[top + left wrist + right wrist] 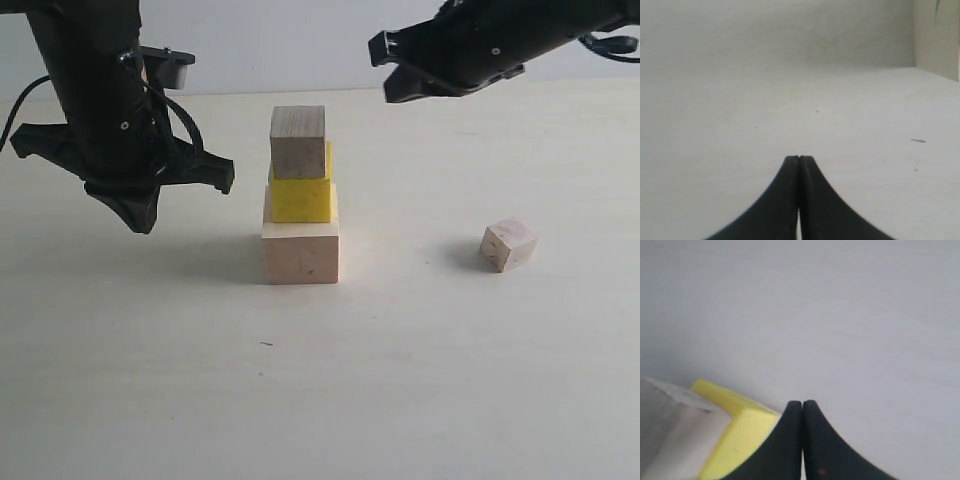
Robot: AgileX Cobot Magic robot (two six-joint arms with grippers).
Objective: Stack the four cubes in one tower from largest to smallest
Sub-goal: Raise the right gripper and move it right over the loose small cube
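A three-cube tower stands mid-table: the large pale wood cube (300,256) at the bottom, the yellow cube (300,197) on it, and a small pale wood cube (298,141) on top. The other small pale wood cube (508,245) lies tilted on the table to the right, alone. My left gripper (141,222) hangs left of the tower, shut and empty (799,159). My right gripper (388,72) hovers above and right of the tower, shut on nothing (802,403). The right wrist view shows the yellow cube (737,432) and the top cube (667,432) beside the fingers.
The pale table (320,400) spreads out around the tower. A pale block face (938,35) shows at the edge of the left wrist view; it looks like the tower's side. A white wall runs behind the table.
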